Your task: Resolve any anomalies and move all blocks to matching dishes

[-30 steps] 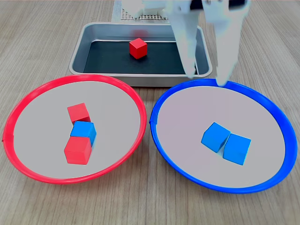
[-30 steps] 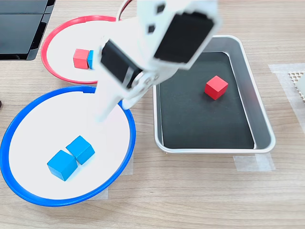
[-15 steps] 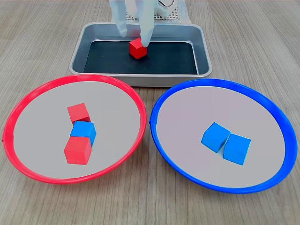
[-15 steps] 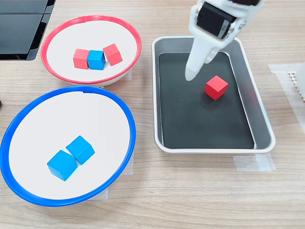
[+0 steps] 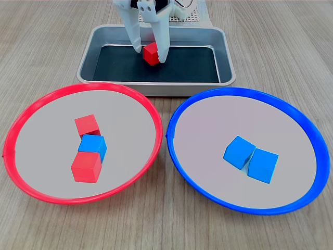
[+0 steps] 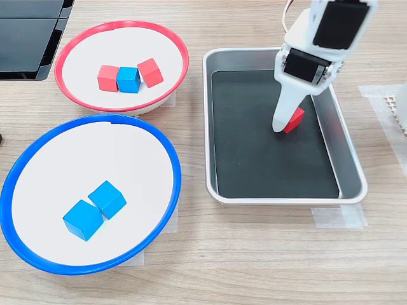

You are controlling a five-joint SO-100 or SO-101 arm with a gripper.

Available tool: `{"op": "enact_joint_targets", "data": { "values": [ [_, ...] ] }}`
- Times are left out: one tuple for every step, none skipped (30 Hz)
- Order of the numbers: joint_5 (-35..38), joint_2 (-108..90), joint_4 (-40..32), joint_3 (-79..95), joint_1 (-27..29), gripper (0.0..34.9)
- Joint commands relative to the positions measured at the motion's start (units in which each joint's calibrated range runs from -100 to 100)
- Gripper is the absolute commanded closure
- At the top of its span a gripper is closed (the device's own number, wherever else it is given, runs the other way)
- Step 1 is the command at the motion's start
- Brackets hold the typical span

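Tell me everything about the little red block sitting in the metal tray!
The red block is a small glossy cube that looks like plastic. It sits on the black floor of the silver tray, near the far end in the first exterior view. The white gripper has its two fingers down on either side of it, open around it; whether they touch it cannot be told. One finger hides part of it in the second exterior view.

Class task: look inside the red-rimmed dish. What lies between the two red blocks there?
A blue block lies between the two red blocks in the red-rimmed dish, touching both. Both exterior views show it; in the second exterior view the three form a row.
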Motion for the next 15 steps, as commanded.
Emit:
{"op": "enact_joint_targets", "data": {
  "values": [
    [-1.2,-0.4,-1.0,1.0,-2.5,29.0],
    [-1.8,-0.4,-1.5,1.3,-3.4,34.1],
    [-2.0,-0.4,-1.6,1.4,-3.7,34.6],
    [-2.4,-0.4,-1.6,1.1,-4.2,34.7],
    [-4.1,-0.5,-1.7,-0.3,-5.3,34.8],
    [-5.1,-0.5,-1.5,-1.8,-5.9,34.8],
    [-6.3,-0.4,-0.6,-4.1,-6.5,34.8],
    [-9.3,0.2,2.5,-11.1,-7.4,34.8],
    [-10.4,0.5,4.1,-14.1,-7.8,34.8],
    [-11.9,1.1,6.0,-19.1,-8.2,34.8],
    [-13.4,2.0,7.1,-23.6,-8.4,34.8],
    [-14.4,3.0,7.5,-27.4,-8.4,34.8],
    [-15.5,4.7,7.2,-32.3,-8.2,34.8],
    [-16.1,6.2,6.6,-35.2,-7.9,34.8],
    [-16.5,8.2,5.4,-38.7,-7.4,34.8]
  ]
}}
